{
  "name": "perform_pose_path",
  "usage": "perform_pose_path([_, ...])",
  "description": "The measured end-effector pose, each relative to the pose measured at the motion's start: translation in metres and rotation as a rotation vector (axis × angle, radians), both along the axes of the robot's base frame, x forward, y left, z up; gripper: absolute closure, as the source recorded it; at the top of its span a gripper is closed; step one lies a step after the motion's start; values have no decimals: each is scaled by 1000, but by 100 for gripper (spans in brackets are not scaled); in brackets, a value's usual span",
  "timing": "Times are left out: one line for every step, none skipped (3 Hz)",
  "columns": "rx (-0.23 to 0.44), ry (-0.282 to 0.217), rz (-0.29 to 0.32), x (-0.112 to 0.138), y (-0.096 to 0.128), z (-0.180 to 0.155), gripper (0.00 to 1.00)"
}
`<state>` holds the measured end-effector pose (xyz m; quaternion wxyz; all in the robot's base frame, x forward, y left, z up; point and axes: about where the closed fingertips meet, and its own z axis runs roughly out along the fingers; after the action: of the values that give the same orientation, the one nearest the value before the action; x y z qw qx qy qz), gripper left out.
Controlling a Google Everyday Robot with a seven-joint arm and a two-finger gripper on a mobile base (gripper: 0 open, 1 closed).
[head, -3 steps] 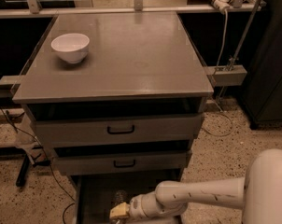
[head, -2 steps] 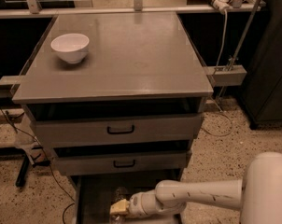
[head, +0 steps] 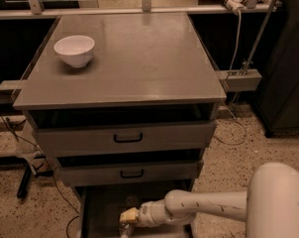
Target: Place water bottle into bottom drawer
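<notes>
1. Since the earlier frame, the gripper (head: 127,216) had been shifted slightly upward in the view, over the pulled-out bottom drawer (head: 101,208).
2. The gripper was clenched.
3. The water bottle (head: 124,228) was dimly seen just below the gripper's tip, inside the bottom drawer near its front.
4. A white bowl (head: 74,50) was set at the back left of the cabinet top (head: 139,58).
</notes>
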<state>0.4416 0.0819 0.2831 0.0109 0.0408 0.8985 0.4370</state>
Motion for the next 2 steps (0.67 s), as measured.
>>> perform_pose_path([-10, -2, -27, 12, -7, -21, 100])
perform_pose_path([-19, 3, -43, 20, -13, -40, 100])
